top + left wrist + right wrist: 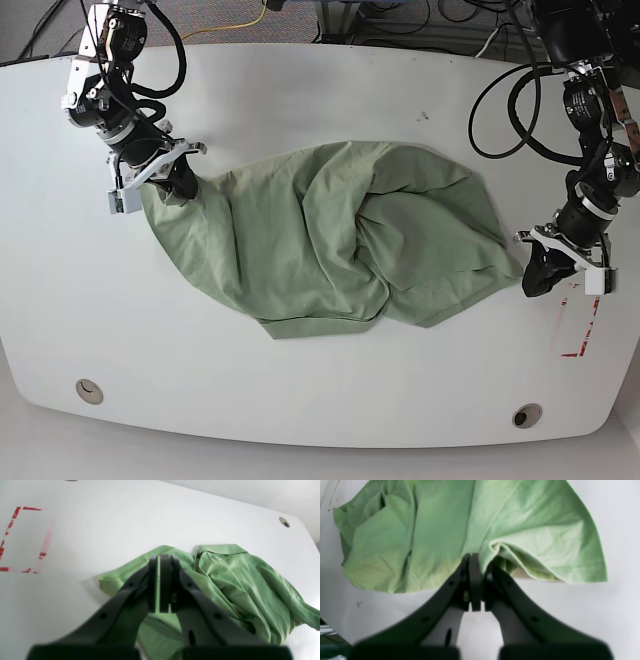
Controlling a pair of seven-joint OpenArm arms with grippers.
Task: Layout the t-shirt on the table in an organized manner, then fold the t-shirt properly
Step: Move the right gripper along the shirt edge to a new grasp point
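The shirt (pixel 330 240) lay bunched mid-table (pixel 300 400), bare white all round. The right gripper (pixel 180 180) pinched an edge, and the left gripper (pixel 527 270) was empty near the opposite edge.

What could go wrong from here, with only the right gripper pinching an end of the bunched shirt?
1. The right gripper pinches only a thin edge of the t-shirt; pulling could slip it free.
2. The left gripper holds nothing, and the middle is heaped in folds, so spreading may leave creases.
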